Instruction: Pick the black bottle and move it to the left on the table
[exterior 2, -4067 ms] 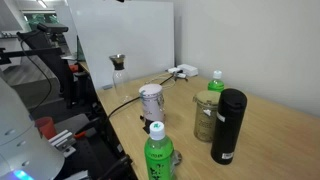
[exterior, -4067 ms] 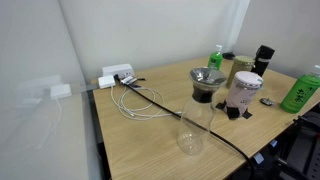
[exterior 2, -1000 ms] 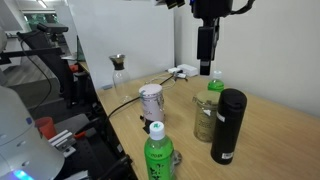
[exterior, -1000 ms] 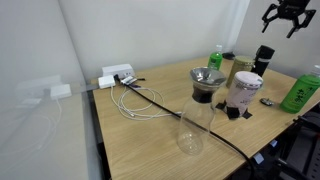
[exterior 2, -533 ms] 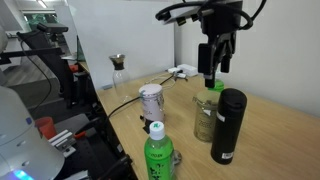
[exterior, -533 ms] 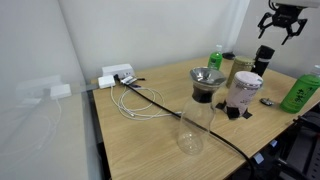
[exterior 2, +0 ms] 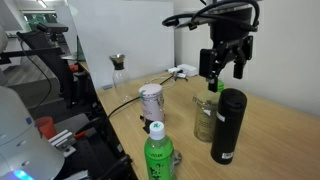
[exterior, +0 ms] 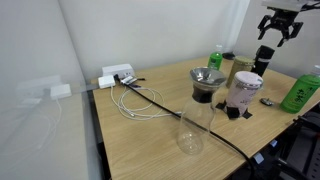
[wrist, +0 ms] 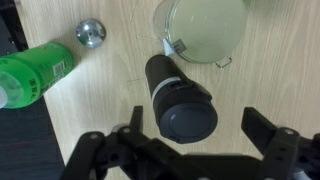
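Observation:
The black bottle (exterior: 263, 58) stands upright at the far end of the table (exterior: 140, 145), next to a khaki jar with a clasp lid. It shows in both exterior views (exterior 2: 228, 125). My gripper (exterior: 278, 26) is open and empty and hangs above the bottle without touching it (exterior 2: 224, 62). The wrist view looks straight down on the bottle's round black cap (wrist: 182, 100), which lies between my two spread fingers (wrist: 196, 120), a little nearer one of them.
Around the bottle stand the jar (wrist: 200, 25), a large green bottle (exterior: 301, 90), a small green bottle (exterior: 216, 57), a lidded cup (exterior: 245, 92) and a glass carafe with dark funnel (exterior: 200, 105). A silver cap (wrist: 91, 33) lies nearby. Cables (exterior: 140, 100) and a power strip (exterior: 117, 76) lie further along the table.
The gripper has come into view and moved down towards the black bottle, staying open. Nothing on the table has moved.

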